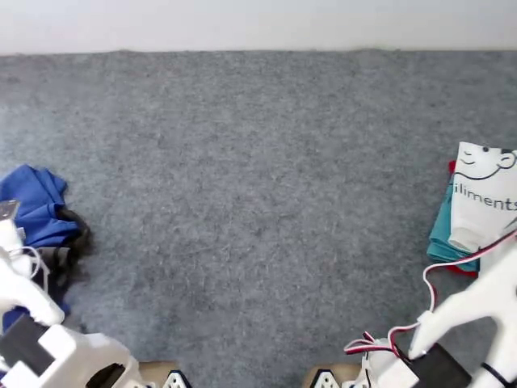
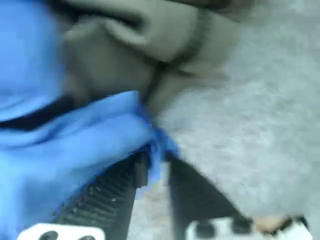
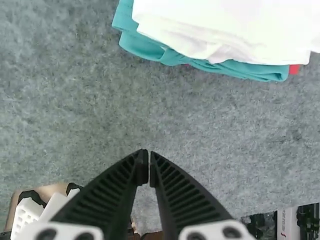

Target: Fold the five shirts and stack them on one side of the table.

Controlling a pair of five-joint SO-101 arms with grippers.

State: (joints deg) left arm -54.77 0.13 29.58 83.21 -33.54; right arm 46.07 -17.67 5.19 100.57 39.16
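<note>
this looks like a robotics lab or workroom bench, though little of the room itself can be seen. a grey felt mat point(image 1: 258, 202) covers the table and spreads out ahead of the right gripper point(image 3: 149, 167), up to a bare white wall point(image 1: 258, 24) at the far end. behind that gripper sit white printed arm parts point(image 3: 32, 215) and a tan, wood-coloured edge point(image 3: 15, 200). loose red, white and black wires point(image 1: 426, 283) run along the right arm point(image 1: 477, 311). a folded stack of shirts point(image 3: 200, 60) lies ahead of the right gripper, and a blue shirt point(image 2: 60, 140) is pinched in the left gripper point(image 2: 155, 165).
</note>
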